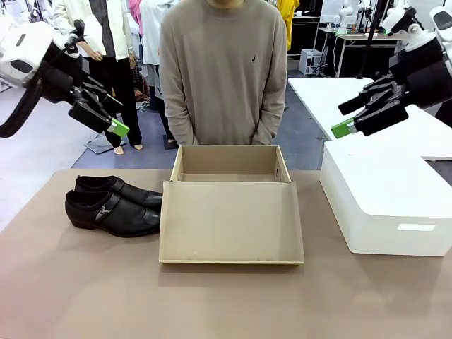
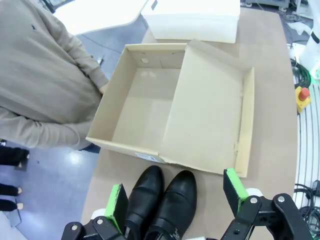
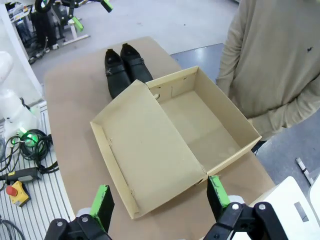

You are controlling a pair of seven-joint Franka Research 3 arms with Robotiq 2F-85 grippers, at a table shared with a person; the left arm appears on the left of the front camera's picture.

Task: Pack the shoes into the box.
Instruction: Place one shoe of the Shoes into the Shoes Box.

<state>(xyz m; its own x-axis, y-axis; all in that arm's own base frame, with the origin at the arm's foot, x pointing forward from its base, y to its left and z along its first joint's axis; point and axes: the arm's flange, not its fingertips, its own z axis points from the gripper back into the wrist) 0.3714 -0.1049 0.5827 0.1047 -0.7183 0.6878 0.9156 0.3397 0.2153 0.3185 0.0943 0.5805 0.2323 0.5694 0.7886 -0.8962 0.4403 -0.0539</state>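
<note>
Shoes (image 1: 113, 206), glossy black, sit paired beside the open box (image 1: 229, 222).

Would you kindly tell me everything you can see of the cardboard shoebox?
The cardboard shoebox is tan, its hinged lid folded open and sloping down to the table toward the robot. Its body stands upright at the table's far edge, empty, with a round hole in one end wall. The shoes lie to its left, toes close to the lid.
</note>
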